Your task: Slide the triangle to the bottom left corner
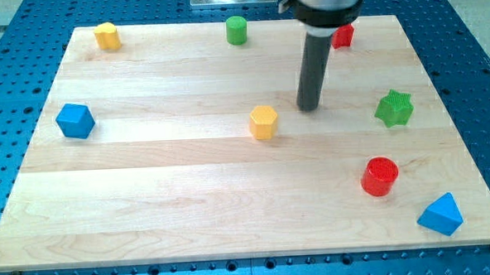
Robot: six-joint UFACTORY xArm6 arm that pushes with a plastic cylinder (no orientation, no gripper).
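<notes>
My tip (pixel 310 108) rests on the wooden tabletop (pixel 148 200), blue triangular block (pixel 441 215) at its five o'clock; no jaws visible.

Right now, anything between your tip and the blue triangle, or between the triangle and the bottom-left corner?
Roughly yes: the red cylinder sits close to the line from my tip down to the blue triangle at the view's bottom right. From there to the bottom-left corner, along the board's bottom edge, nothing visible stands in the way.
</notes>
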